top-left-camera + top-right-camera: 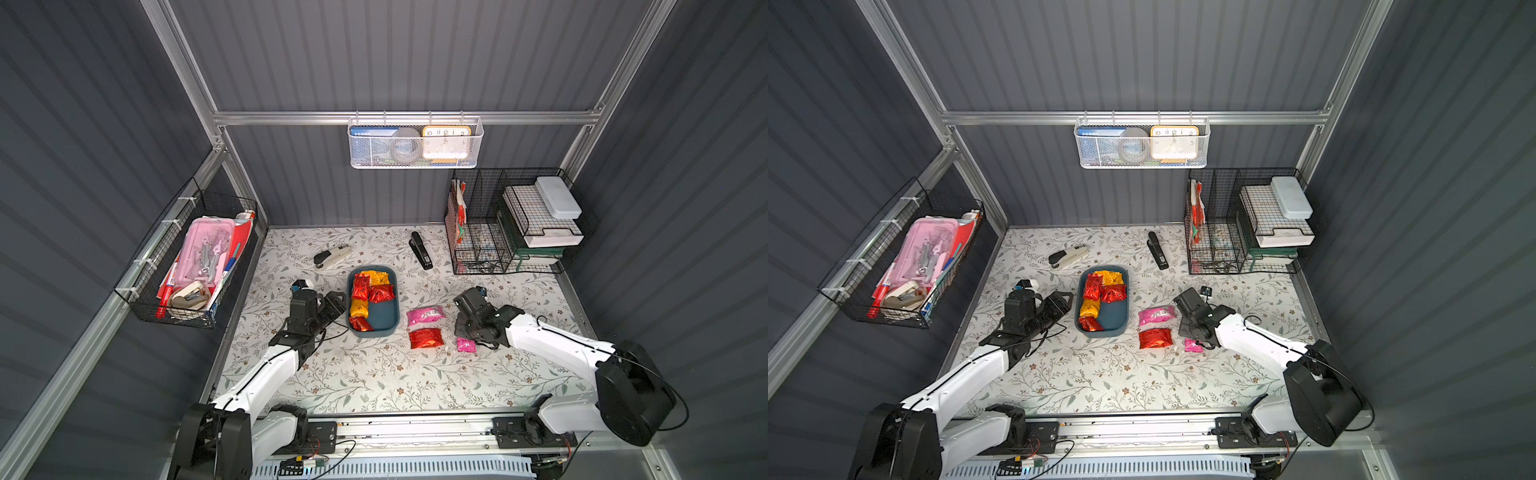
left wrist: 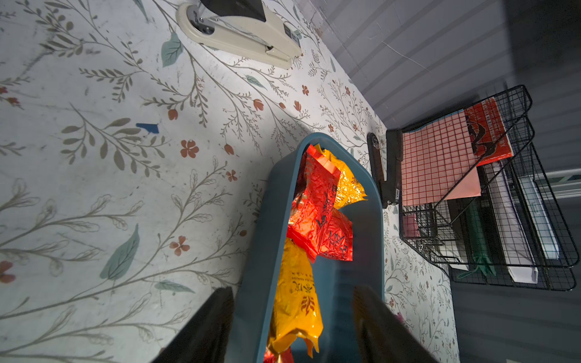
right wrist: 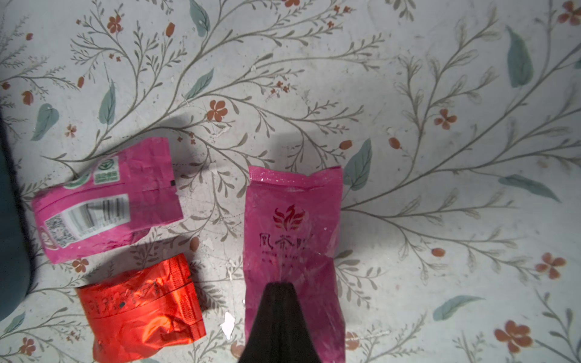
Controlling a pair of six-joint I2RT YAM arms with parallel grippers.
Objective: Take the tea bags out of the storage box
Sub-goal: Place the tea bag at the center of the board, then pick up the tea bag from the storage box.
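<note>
The flowered worktop [image 1: 374,374] carries the teal storage box [image 1: 397,299] near its middle, with red and yellow tea bags [image 1: 360,287] lying inside along its left and far walls. The left gripper [image 1: 340,302] has its jaws released, raised just left of the box. The right gripper [image 3: 278,286], right of the box, has its jaws clenched on a small pink tea bag [image 3: 292,220], with a bigger pink bag [image 1: 426,316] and a red bag [image 1: 426,338] lying between it and the box.
</note>
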